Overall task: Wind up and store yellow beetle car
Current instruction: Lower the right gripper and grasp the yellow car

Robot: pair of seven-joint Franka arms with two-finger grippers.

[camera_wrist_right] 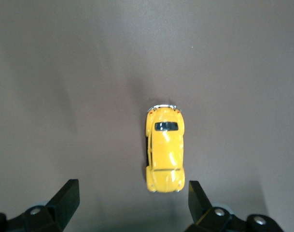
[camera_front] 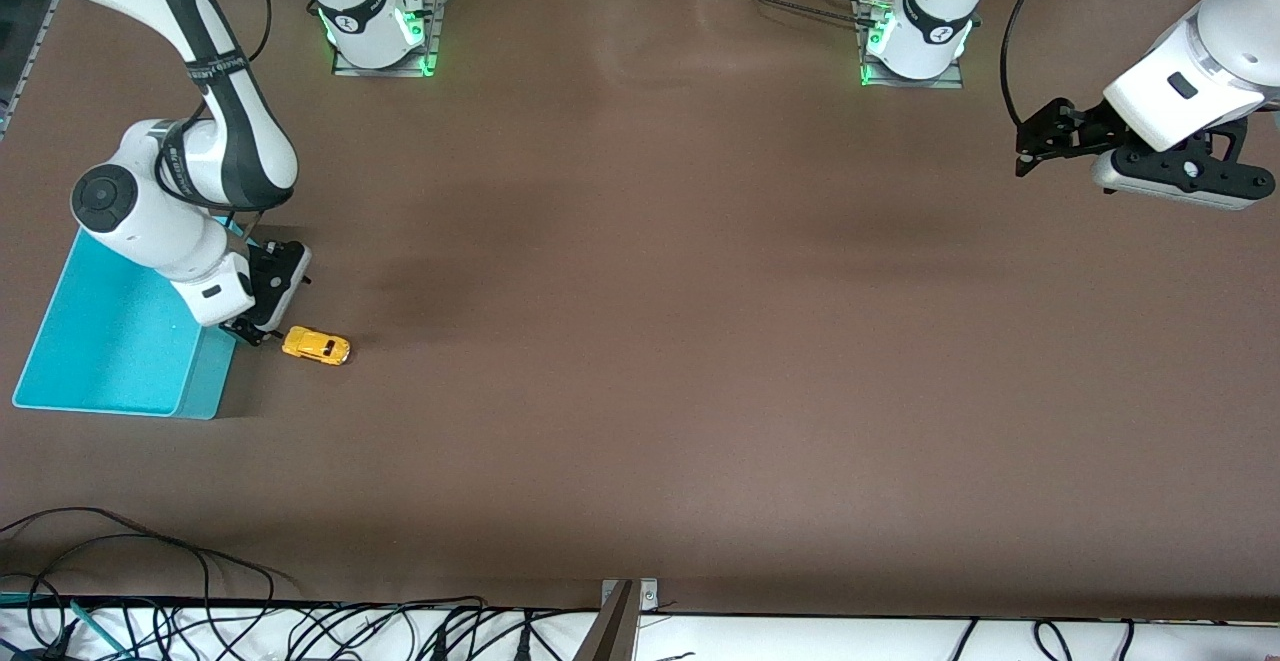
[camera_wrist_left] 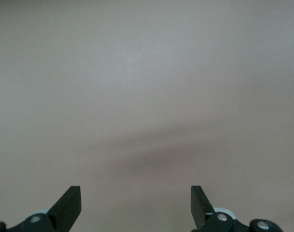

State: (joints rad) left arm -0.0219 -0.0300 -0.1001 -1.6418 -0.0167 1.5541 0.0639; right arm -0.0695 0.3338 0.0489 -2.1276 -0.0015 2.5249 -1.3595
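Note:
The yellow beetle car stands on its wheels on the brown table, beside the turquoise bin. In the right wrist view the car lies just ahead of the fingertips, nearer one finger than the other. My right gripper is open and empty, low over the table between the bin and the car, close to the car's end. My left gripper is open and empty, held high over the table on the left arm's side. The left wrist view shows its gripper over bare table.
The turquoise bin sits at the right arm's end of the table, and what shows of its inside holds nothing. The right arm's elbow hangs over the bin. Cables lie along the table's edge nearest the front camera.

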